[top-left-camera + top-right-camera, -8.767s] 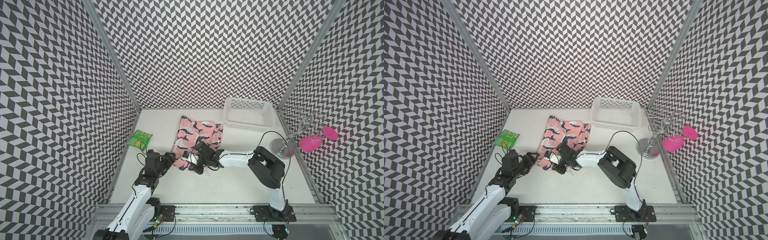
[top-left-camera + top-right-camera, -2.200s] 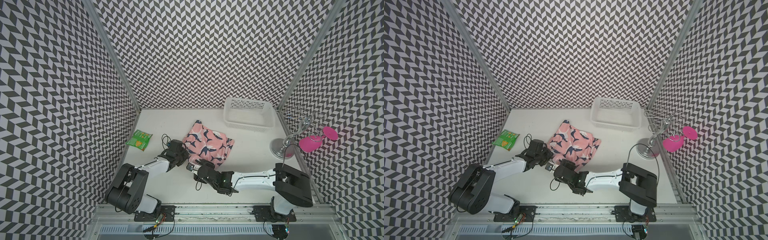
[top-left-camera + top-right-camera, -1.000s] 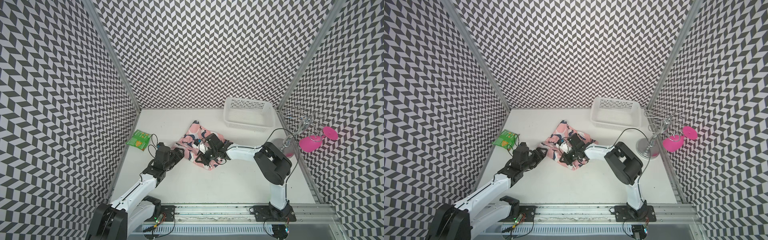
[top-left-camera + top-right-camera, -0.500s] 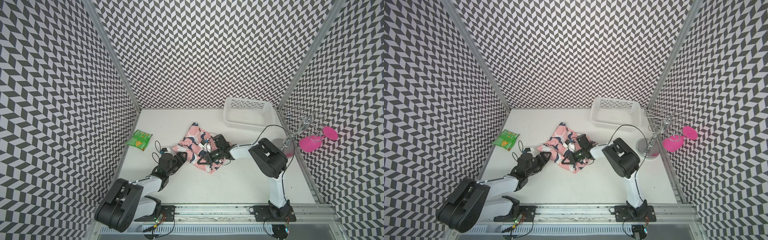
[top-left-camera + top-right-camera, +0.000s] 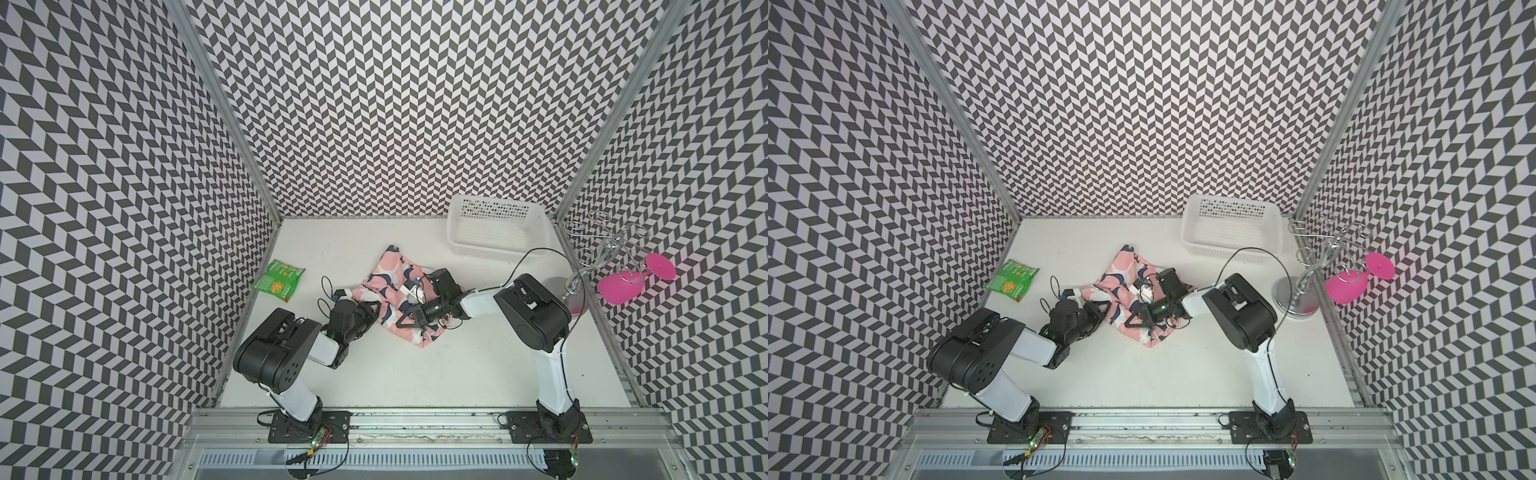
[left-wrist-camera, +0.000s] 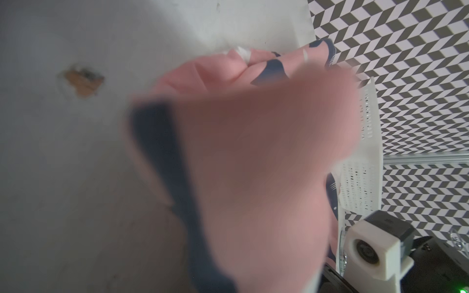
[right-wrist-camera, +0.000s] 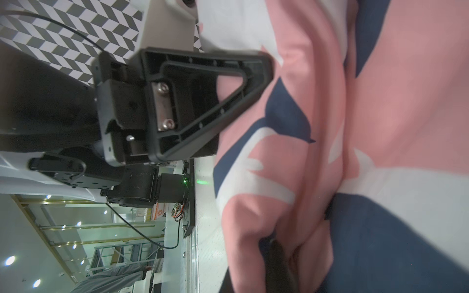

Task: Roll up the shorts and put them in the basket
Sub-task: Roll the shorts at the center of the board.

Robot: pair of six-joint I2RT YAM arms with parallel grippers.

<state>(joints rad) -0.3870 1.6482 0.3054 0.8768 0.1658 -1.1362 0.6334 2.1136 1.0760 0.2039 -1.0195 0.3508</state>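
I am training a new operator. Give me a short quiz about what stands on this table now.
1. True or false: the shorts lie outside the white basket.
2. What hangs on the metal stand? A) pink wine glass B) mug C) towel
3. Fill in: the green snack packet lies on the robot's ___ side.
Key: 1 true; 2 A; 3 left.
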